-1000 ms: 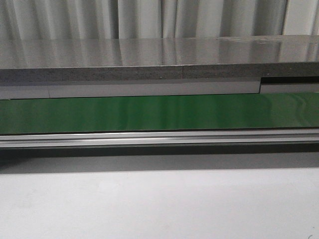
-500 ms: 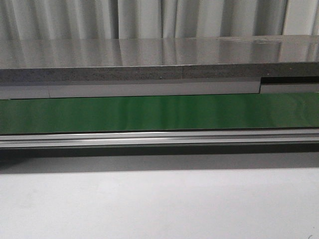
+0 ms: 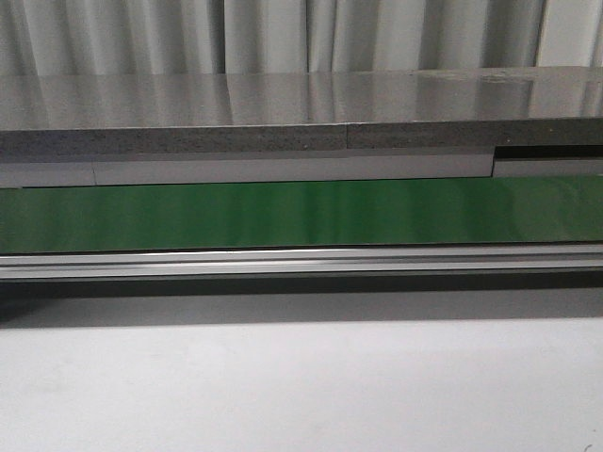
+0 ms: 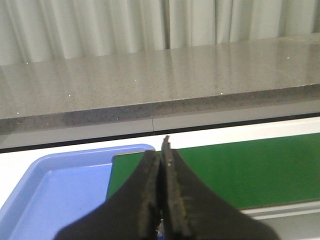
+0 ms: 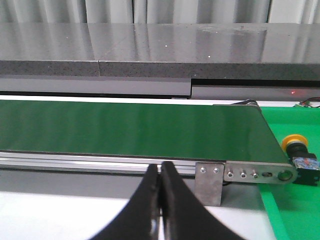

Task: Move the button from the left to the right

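Observation:
The button [image 5: 297, 150], with an orange-yellow cap on a black body, lies on its side on a bright green surface [image 5: 290, 210] just past the right end of the green conveyor belt [image 5: 130, 130]. My right gripper [image 5: 160, 167] is shut with nothing between its fingers, hovering in front of the belt's metal rail, well to the left of the button. In the left wrist view my left gripper [image 4: 161, 150] is shut too, above the left end of the belt [image 4: 240, 170] beside a blue tray [image 4: 60, 185]. Neither gripper nor the button shows in the front view.
The belt [image 3: 301, 215] runs across the front view with an aluminium rail [image 3: 301, 264] along its near side and a grey stone counter [image 3: 283, 113] behind it. A steel bracket [image 5: 209, 187] with bolts sits at the belt's right end. White tabletop [image 3: 301, 386] lies in front.

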You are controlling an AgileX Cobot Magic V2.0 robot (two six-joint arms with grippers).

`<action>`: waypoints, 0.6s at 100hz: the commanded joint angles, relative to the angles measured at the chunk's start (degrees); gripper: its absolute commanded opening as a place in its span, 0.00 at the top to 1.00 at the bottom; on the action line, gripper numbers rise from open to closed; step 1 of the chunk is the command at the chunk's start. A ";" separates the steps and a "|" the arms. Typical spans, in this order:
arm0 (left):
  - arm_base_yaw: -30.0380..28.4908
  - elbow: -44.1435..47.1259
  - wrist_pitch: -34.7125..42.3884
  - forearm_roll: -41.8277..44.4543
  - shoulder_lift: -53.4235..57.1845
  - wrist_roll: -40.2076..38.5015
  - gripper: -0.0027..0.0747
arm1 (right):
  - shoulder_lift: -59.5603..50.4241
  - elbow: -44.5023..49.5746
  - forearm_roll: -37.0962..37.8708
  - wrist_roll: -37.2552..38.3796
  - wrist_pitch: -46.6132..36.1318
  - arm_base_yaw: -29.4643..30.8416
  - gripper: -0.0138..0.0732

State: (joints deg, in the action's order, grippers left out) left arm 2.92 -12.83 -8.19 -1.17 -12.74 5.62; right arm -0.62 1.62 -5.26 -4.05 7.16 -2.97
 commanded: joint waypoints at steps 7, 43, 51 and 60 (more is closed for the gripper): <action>0.52 1.29 6.79 6.86 -0.15 -8.77 0.99 | -1.15 -0.90 0.52 -0.13 -4.91 0.29 0.92; 0.42 9.56 7.44 7.68 10.97 -10.77 0.99 | -1.15 -0.90 0.52 -0.13 -4.91 0.29 0.92; 0.42 11.14 7.44 7.68 13.17 -10.77 0.99 | -1.15 -0.90 0.52 -0.13 -4.91 0.29 0.92; 0.42 12.91 7.79 7.57 14.79 -10.81 0.99 | -1.15 -0.90 0.52 -0.13 -4.91 0.29 0.92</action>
State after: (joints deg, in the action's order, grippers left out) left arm 2.92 0.06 -5.68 6.48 0.24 -4.48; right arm -0.62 1.62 -5.26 -4.05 7.16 -2.97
